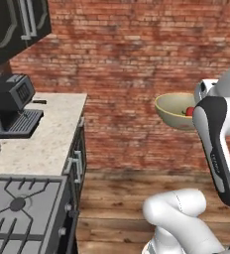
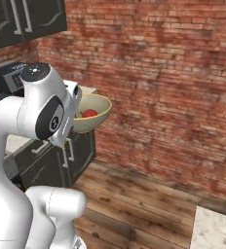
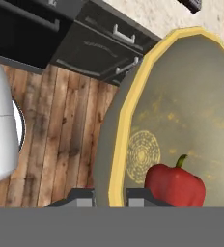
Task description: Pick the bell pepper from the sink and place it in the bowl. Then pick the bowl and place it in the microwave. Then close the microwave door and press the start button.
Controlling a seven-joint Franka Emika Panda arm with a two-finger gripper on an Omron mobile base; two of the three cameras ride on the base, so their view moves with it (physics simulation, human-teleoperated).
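Note:
The olive-tan bowl (image 1: 172,113) hangs in the air over the wooden floor, to the right of the counter's end. The red bell pepper (image 1: 190,111) lies inside it. From the right base view the bowl (image 2: 94,120) sticks out past my white forearm, with the bell pepper (image 2: 89,113) showing above its rim. In the hand view my gripper (image 3: 111,195) is shut on the bowl's yellow rim, one finger outside the wall and one finger (image 3: 143,197) inside. The bowl (image 3: 191,96) spreads to the right, and the bell pepper (image 3: 174,185) rests close to the inner finger.
A speckled counter (image 1: 42,139) with a black coffee machine (image 1: 13,99) is at the left, a gas stove (image 1: 18,208) in front of it. Dark drawers (image 3: 99,43) lie below the counter edge. A brick wall (image 2: 173,73) stands behind. Another counter corner (image 2: 215,228) sits at lower right.

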